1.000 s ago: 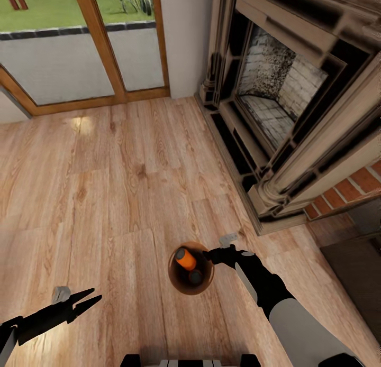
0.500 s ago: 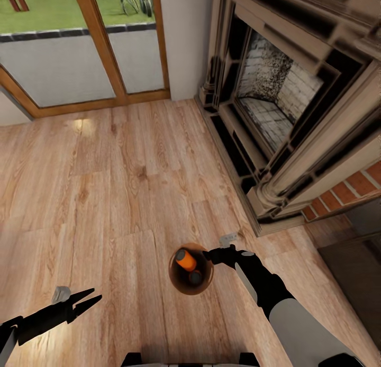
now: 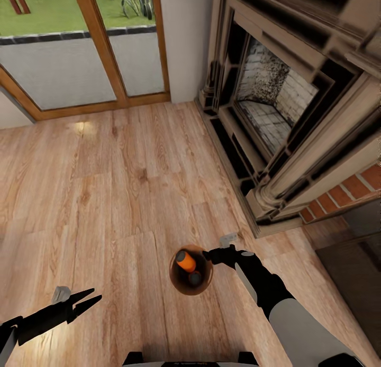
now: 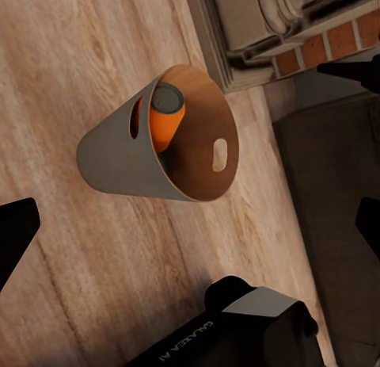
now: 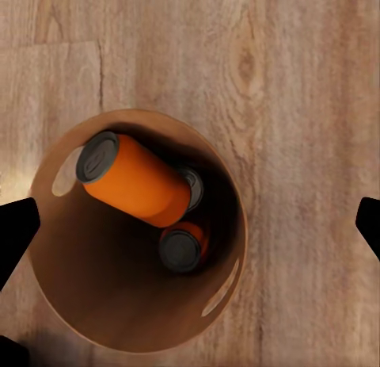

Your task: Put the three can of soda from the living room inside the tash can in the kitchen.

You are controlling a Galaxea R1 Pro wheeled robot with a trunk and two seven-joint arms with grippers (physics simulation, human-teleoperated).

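Note:
The brown tash can stands on the living room's wood floor just ahead of me. In the right wrist view, three cans of soda lie inside the tash can: one slanted on top, a second below it, and the lid of a third behind. The left wrist view has the top can against the bin's wall. My right gripper hovers at the bin's right rim, fingers spread wide with nothing between them. My left gripper hangs open at the lower left, well away.
A stone and brick fireplace fills the right side, its hearth edge close to my right arm. Wood-framed glass doors stand at the far left. A dark mat lies at the right. Open wood floor stretches ahead and to the left.
The whole picture has shifted slightly, so the camera has moved a little. Both grippers, the bin and the cans hold the same places.

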